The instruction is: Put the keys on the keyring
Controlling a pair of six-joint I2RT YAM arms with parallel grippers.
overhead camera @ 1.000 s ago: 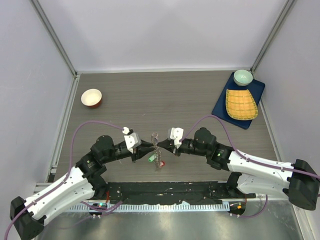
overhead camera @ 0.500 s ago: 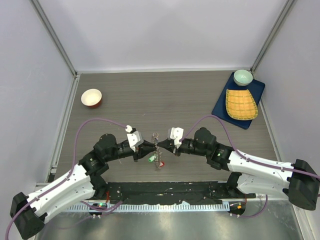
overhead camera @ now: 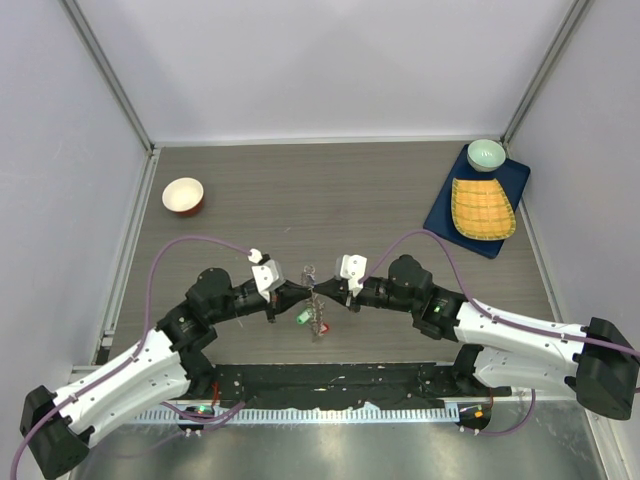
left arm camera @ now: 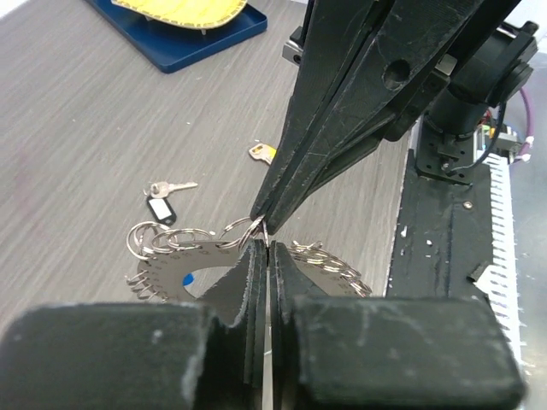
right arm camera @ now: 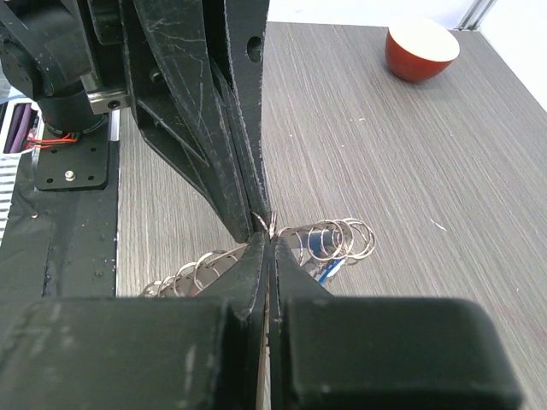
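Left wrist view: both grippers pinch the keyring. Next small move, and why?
Probably open the right gripper slightly, letting the left gripper alone hold the large grey metal keyring. Both are shut on one rim spot, neither holds a key, and a silver key with a black tag lies loose.

Keyring: thin grey ring (left arm camera: 175, 272) fringed with small silver loops and keys, standing on edge, its upper rim pinched where left claw (overhead camera: 299, 292) and right claw (overhead camera: 327, 293) meet
Tags on it: green tag (overhead camera: 302, 317), red tag (overhead camera: 325, 327), blue tag (left arm camera: 187, 278)
Loose keys: black-tagged key (left arm camera: 161, 202) and yellow-tagged key (left arm camera: 262, 152), flat on the tabletop (left arm camera: 85, 128), apart from the ring
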